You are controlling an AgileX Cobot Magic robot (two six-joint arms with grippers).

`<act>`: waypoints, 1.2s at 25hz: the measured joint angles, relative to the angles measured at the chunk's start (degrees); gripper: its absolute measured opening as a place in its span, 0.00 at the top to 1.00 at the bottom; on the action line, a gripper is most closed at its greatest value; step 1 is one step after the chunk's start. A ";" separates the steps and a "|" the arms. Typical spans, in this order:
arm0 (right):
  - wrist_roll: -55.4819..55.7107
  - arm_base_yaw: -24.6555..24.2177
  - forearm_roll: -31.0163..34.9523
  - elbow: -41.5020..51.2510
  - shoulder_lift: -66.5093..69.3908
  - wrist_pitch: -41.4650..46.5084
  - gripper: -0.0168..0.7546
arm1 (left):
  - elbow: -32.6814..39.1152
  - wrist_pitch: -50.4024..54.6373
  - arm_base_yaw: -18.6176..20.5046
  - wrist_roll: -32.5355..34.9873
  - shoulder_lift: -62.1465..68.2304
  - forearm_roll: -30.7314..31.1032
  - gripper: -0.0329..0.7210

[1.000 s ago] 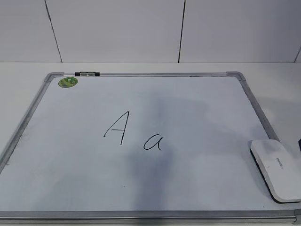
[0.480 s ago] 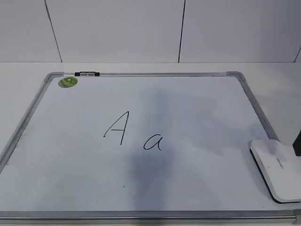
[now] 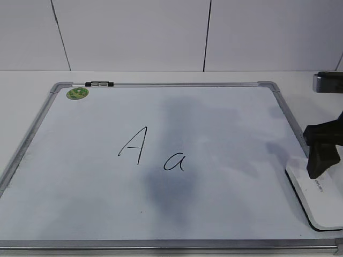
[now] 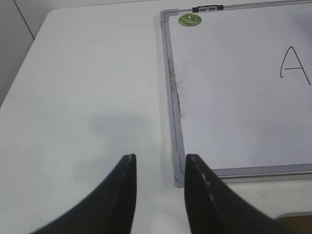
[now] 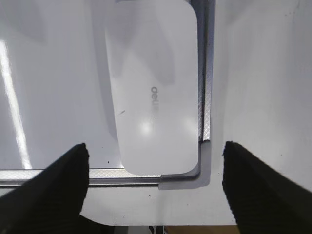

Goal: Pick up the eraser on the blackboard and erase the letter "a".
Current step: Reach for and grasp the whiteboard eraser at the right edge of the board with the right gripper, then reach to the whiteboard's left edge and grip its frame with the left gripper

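eraser point(image 5: 156, 92) at blackboard point(image 5: 58, 97) corner, right end effector point(image 5: 156, 161) spread wide

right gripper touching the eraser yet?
Apart. Right wrist view: right gripper fingers stand wide open, a gap visible between each and the eraser.

The blackboard point(image 3: 225, 123) lies flat on the bench point(image 4: 87, 97); its raised metal frame is the only edge to clear. The eraser point(image 3: 316, 201) lies in the near right corner, against the frame on two sides, so side access there is restricted. The right gripper point(image 5: 155, 161) hangs above it with jaws spread wider than the eraser. The surface around the letter "a" point(image 3: 175, 161) is unobstructed. The left gripper point(image 4: 158, 168) hovers off the board's left near corner over bare bench.
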 joint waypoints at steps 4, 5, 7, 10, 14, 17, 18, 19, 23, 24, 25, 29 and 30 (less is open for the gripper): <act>0.96 0.00 -0.67 -0.64 3.24 -0.11 0.12 | 0.00 0.00 0.00 0.00 0.00 0.00 0.64; 1.21 0.00 -0.67 -0.64 3.86 -0.34 0.12 | 0.00 0.00 0.00 0.00 0.00 0.00 0.64; 1.69 0.00 -0.67 -0.64 4.75 -0.74 0.12 | 0.00 0.00 0.00 0.00 0.00 0.00 0.64; 2.04 0.00 -0.67 -0.64 6.23 -1.82 0.12 | 0.00 0.00 0.00 0.00 0.00 0.00 0.64; 2.15 0.00 -0.67 -0.66 8.57 -2.42 0.12 | 0.00 0.00 0.00 0.00 0.00 0.00 0.64; 2.23 0.00 -0.67 -0.66 9.87 -3.09 0.12 | 0.00 0.00 0.00 0.00 0.00 0.00 0.64; 2.23 0.00 -0.67 -0.66 10.14 -3.36 0.12 | 0.00 0.00 0.00 0.00 0.00 0.00 0.64; 2.23 0.00 -0.67 -0.66 10.43 -3.61 0.12 | 0.00 0.00 0.00 0.00 0.00 0.00 0.64; 2.23 0.00 -0.67 -0.76 11.76 -4.52 0.12 | 0.00 0.00 0.00 0.00 0.00 0.00 0.64; 2.23 0.00 -0.67 -0.76 12.05 -4.66 0.12 | 0.00 0.00 0.00 0.00 0.00 0.00 0.64; 2.23 0.00 -0.67 -0.76 12.51 -4.66 0.12 | 0.00 0.00 0.00 0.00 0.00 0.00 0.64; 2.23 0.00 -0.67 -0.76 13.47 -4.98 0.12 | 0.00 0.00 0.00 0.00 0.00 0.00 0.64; 2.23 0.00 -0.67 -0.76 13.62 -5.00 0.12 | 0.00 0.00 0.00 0.00 0.00 0.00 0.64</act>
